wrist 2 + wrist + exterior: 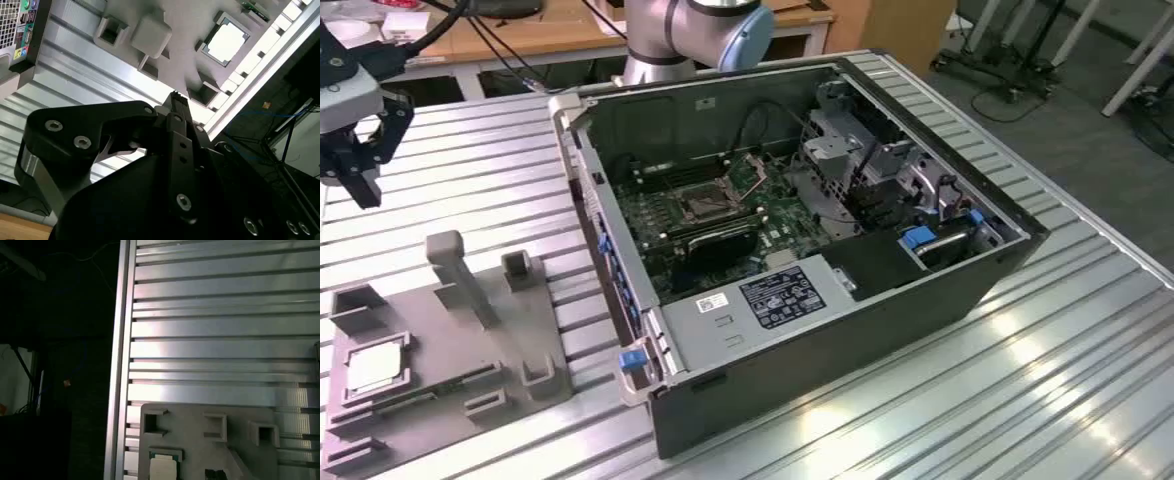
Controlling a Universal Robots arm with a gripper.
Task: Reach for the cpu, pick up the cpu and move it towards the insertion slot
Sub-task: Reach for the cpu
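Our gripper looms closest; open or clenched, we cannot tell. We see the cpu seated in the grey fixture plate, exterior view's lower left, straight down-frame from the gripper, well apart.

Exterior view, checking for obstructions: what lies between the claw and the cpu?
Bare table slats, then a grey fixture block beside the cpu, in the exterior view.
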